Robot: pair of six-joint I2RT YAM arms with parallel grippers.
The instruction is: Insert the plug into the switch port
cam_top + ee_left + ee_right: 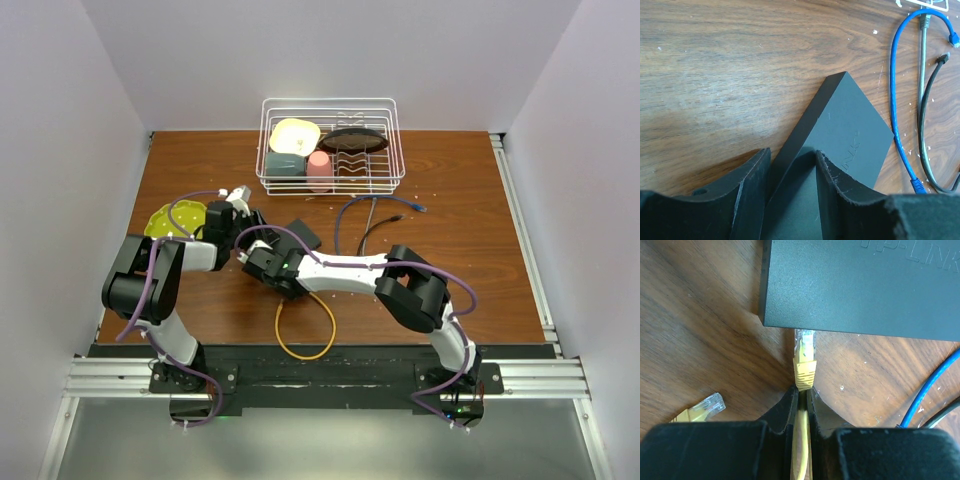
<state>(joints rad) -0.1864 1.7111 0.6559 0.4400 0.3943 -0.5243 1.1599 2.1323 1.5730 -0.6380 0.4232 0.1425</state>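
The dark grey switch box [303, 235] lies flat on the wooden table. In the left wrist view the box [850, 125] runs between my fingers. My left gripper [792, 155] is open and straddles its long edge, one finger [747, 190] beside the side wall, the other [840, 195] over the top face. My right gripper [802, 390] is shut on the yellow cable just behind the plug [805, 357]. The plug's clear tip meets the box's near long edge [860, 330]. The sockets themselves are hidden. In the top view both grippers, left [248, 222] and right [262, 262], sit close together at the box.
The yellow cable loops toward the near table edge [305, 335], and its other plug [705, 407] lies loose on the table. Blue [895, 100] and dark cables [925, 110] lie right of the box. A wire dish rack [332, 145] stands at the back, and a green plate [168, 220] at the left.
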